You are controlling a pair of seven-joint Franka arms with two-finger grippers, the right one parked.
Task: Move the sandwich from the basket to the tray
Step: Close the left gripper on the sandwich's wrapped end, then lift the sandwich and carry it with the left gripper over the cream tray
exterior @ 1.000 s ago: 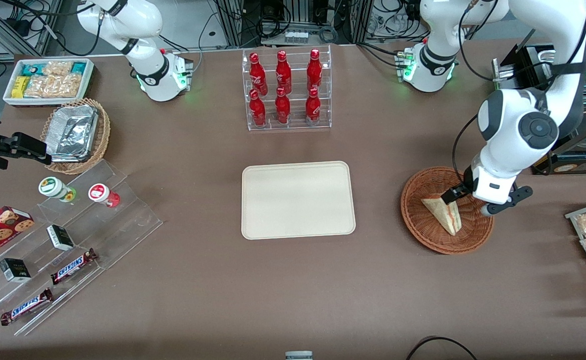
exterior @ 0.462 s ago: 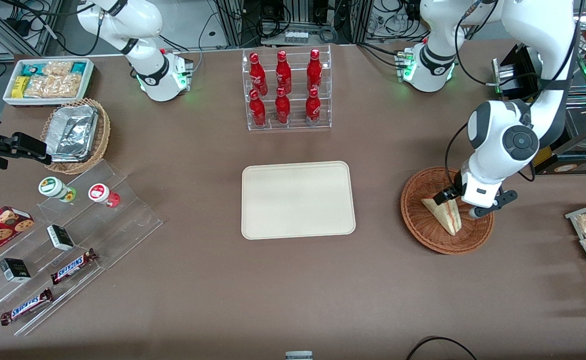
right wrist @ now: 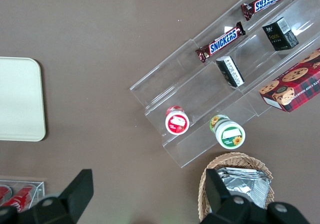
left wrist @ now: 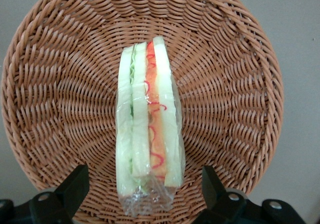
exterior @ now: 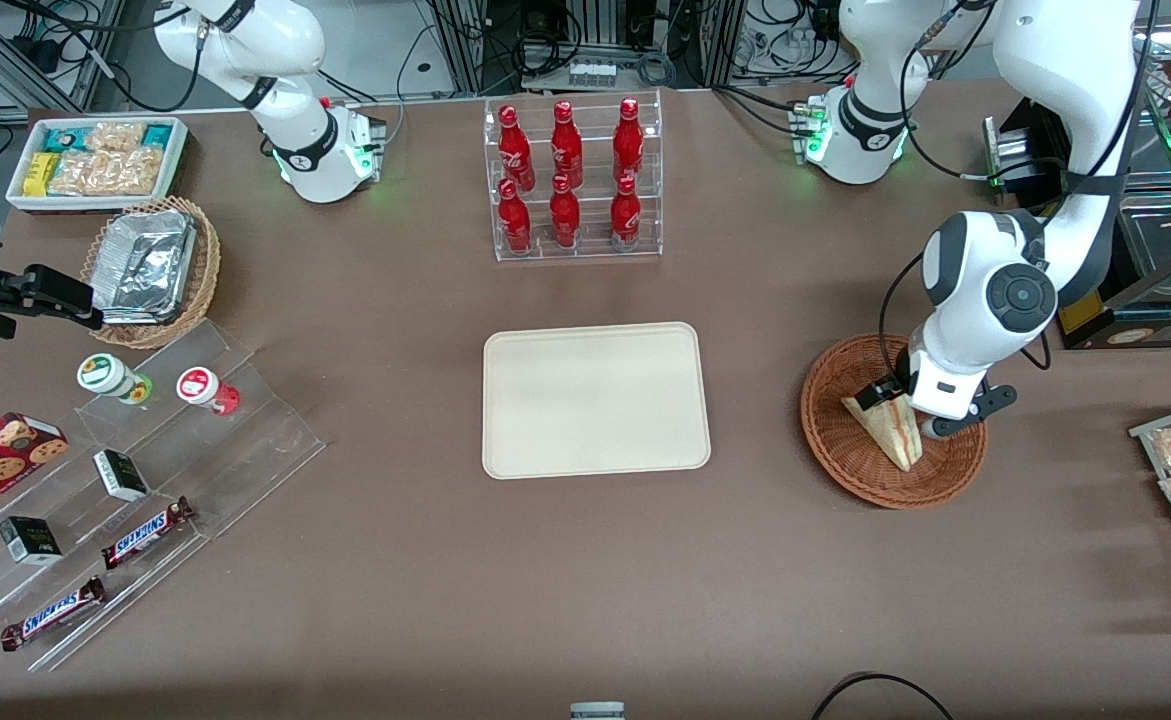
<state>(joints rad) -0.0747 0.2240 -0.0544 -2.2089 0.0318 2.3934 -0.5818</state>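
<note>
Wicker basket [exterior: 850, 452] holds the wrapped sandwich [left wrist: 148, 124], standing on edge near its middle. Left gripper [left wrist: 142, 191] hovers right above it, fingers [left wrist: 75, 184] spread wide either side, gripping nothing. Risk: slick plastic wrap may slip, or a squeeze may crush the soft bread. Tray [exterior: 595, 400] sits bare mid-table, path to it clear; bottle rack [exterior: 572, 180] stands farther from the camera, out of the way.

A robotics lab staged like a snack shop: a brown desk [exterior: 585, 560] with clear display racks [exterior: 575, 180] of red bottles, cables and equipment along its edge.
</note>
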